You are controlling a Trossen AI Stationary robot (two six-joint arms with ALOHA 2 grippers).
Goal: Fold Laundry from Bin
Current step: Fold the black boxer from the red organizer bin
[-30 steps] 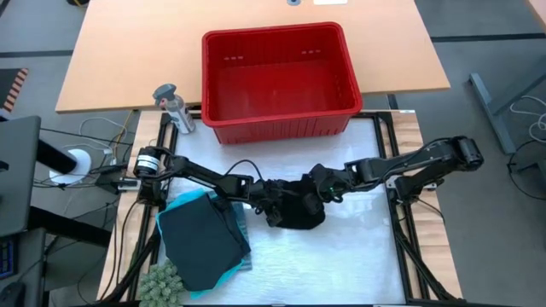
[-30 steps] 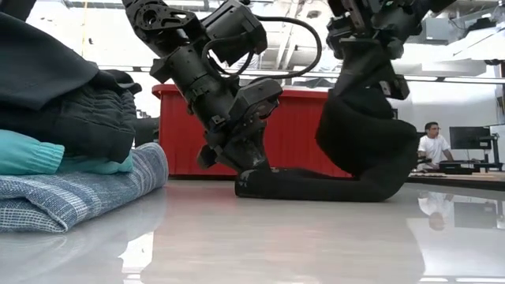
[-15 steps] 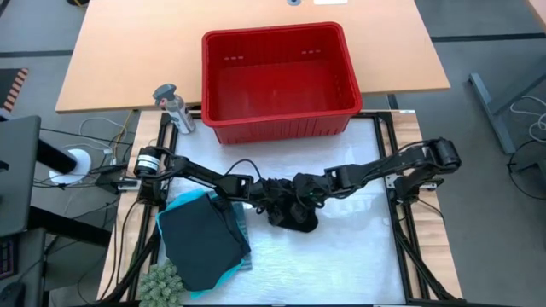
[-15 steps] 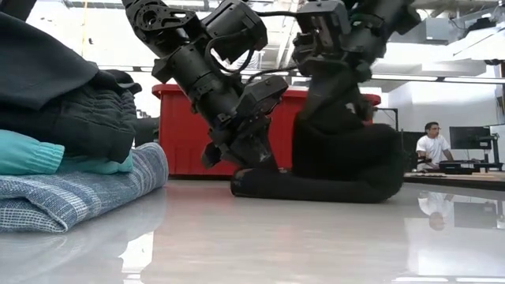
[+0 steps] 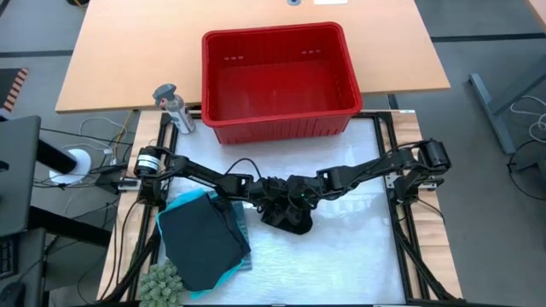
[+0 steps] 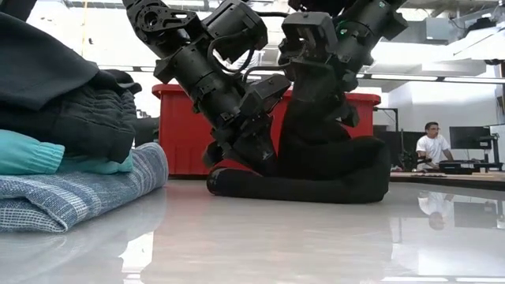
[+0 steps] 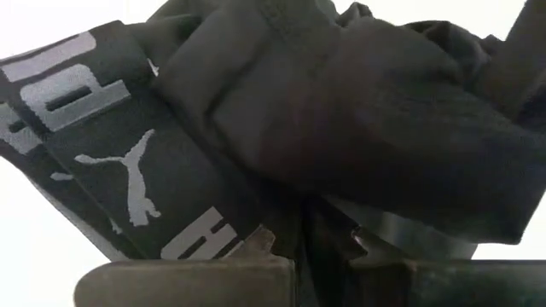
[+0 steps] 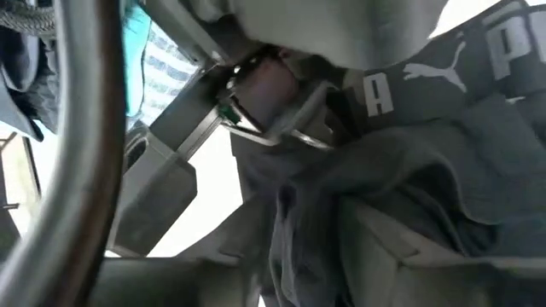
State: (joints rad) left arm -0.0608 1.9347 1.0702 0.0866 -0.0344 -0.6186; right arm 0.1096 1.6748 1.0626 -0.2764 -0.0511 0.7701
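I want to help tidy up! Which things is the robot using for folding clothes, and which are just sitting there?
For the job:
black garment, held between the left gripper and right gripper
stack of folded laundry
red bin

Just lying about:
grey bottle
green knobbly thing at the table's front corner

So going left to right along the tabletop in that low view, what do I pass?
Stack of folded laundry → left gripper → black garment → a seated person in the room behind.
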